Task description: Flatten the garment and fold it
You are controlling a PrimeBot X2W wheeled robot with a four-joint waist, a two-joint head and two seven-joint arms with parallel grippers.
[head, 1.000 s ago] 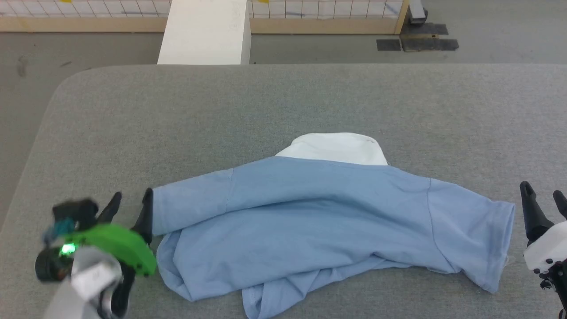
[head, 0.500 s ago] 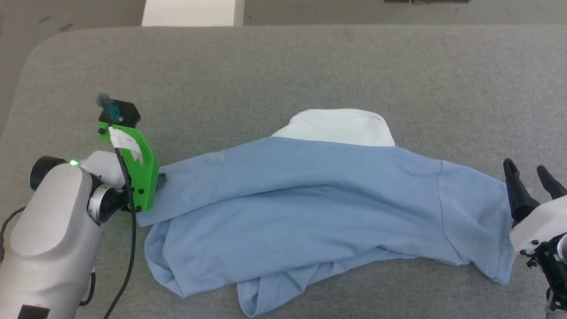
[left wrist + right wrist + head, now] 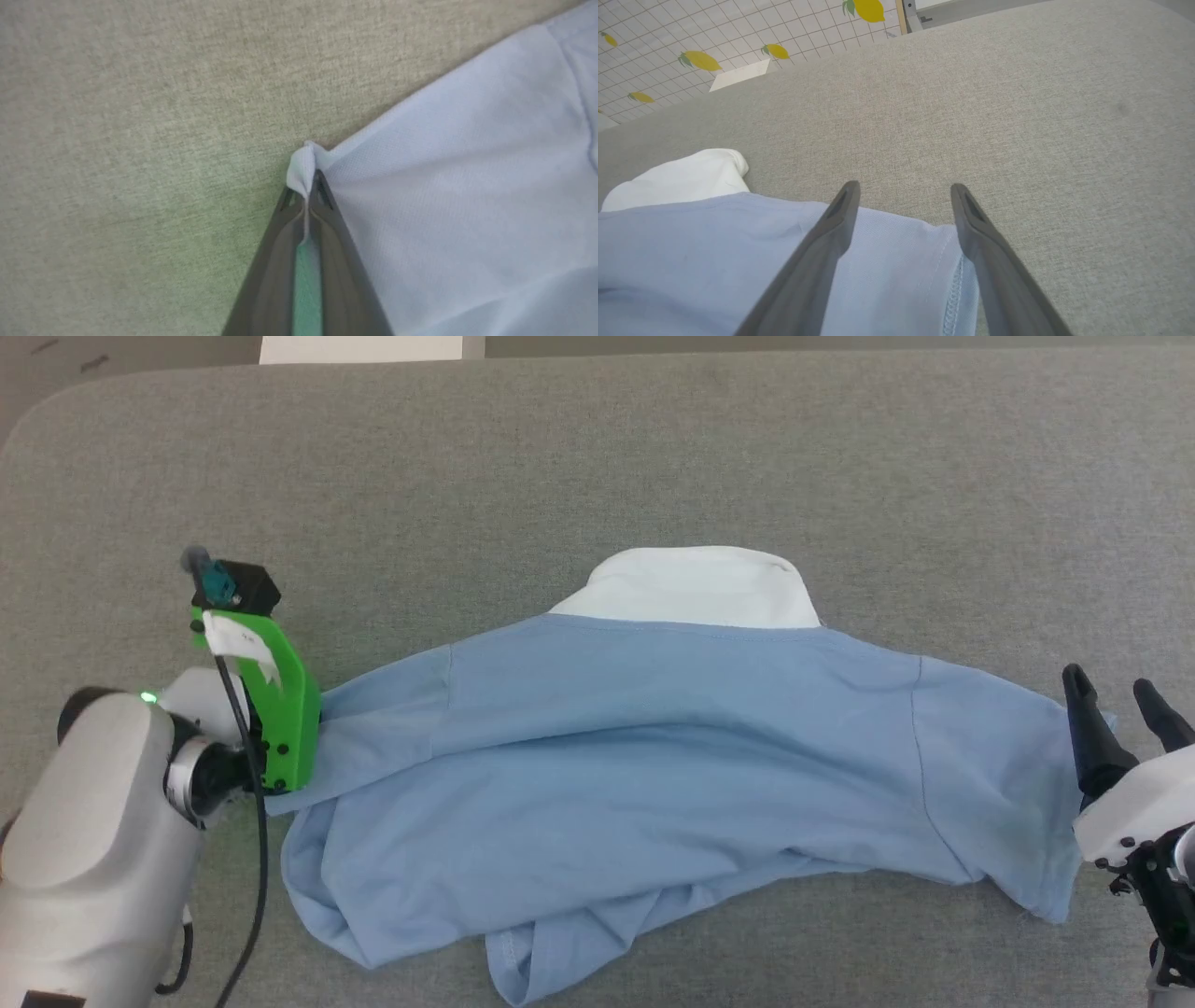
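Two grippers flanked the light blue T-shirt (image 3: 653,756), rumpled across the grey padded table (image 3: 597,448): the left gripper (image 3: 306,186) was pinched on a sleeve corner, and the right gripper (image 3: 904,186) gaped wide over the other sleeve's hem. Soft, light, floppy cloth, I reckoned, best taken by hems and corners.

Left hand (image 3: 306,189) clamped, right hand (image 3: 904,186) spread wide.

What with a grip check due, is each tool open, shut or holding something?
Left tool: shut on the garment's sleeve corner.
Right tool: open, holding nothing.
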